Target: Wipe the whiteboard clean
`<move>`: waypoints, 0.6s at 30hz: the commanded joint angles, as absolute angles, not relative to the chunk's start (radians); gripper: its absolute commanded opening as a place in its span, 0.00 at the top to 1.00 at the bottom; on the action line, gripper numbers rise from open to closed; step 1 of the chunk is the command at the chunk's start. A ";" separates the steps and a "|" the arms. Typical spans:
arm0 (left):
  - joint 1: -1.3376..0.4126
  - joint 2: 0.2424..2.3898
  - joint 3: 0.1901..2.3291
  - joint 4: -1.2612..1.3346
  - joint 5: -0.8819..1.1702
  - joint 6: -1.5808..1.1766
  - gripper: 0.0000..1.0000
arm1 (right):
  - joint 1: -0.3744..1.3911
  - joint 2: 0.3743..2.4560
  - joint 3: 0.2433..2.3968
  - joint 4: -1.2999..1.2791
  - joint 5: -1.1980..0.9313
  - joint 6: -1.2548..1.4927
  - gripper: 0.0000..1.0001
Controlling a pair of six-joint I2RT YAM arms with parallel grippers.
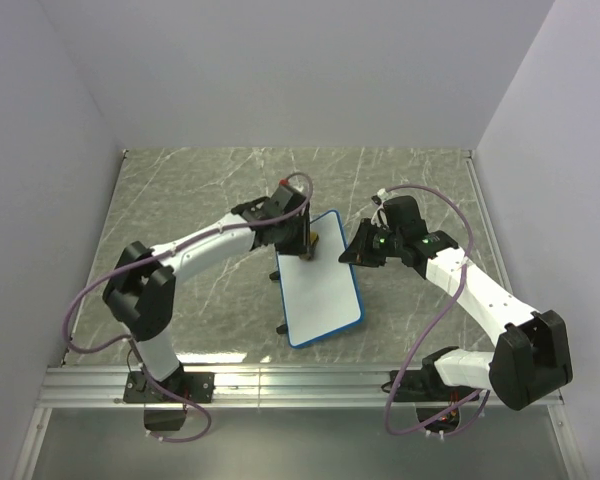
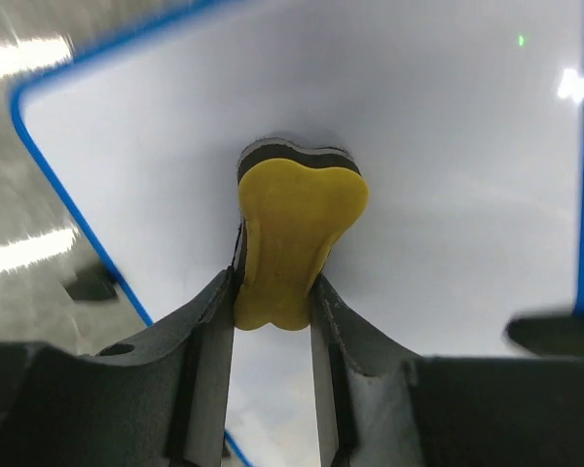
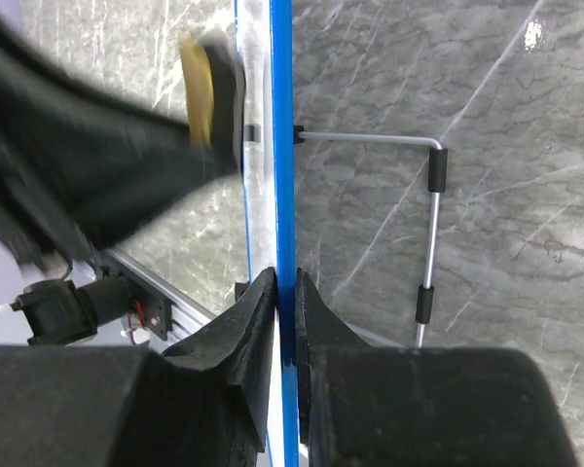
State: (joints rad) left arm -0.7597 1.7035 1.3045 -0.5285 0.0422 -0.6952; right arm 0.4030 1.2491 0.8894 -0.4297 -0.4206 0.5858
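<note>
The whiteboard [image 1: 322,290] has a blue frame and stands tilted on the table's middle; its white face shows no marks. My left gripper [image 1: 306,246] is shut on the yellow bone-shaped eraser [image 1: 314,243] and presses it against the board's upper part. In the left wrist view the eraser [image 2: 297,238] sits between my fingers, flat on the white board [image 2: 448,146]. My right gripper [image 1: 356,254] is shut on the board's right edge. In the right wrist view its jaws [image 3: 285,292] clamp the blue frame [image 3: 283,146], with the eraser [image 3: 200,88] blurred beyond.
A wire stand [image 3: 433,195] with black sleeves props the board from behind on the grey marble table [image 1: 180,200]. An aluminium rail [image 1: 280,380] runs along the near edge. Walls enclose the left, back and right sides.
</note>
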 commanded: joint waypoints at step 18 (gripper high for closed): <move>-0.695 1.759 1.092 -0.430 0.095 -0.667 1.00 | 0.426 1.285 0.874 -0.518 -0.413 0.526 1.00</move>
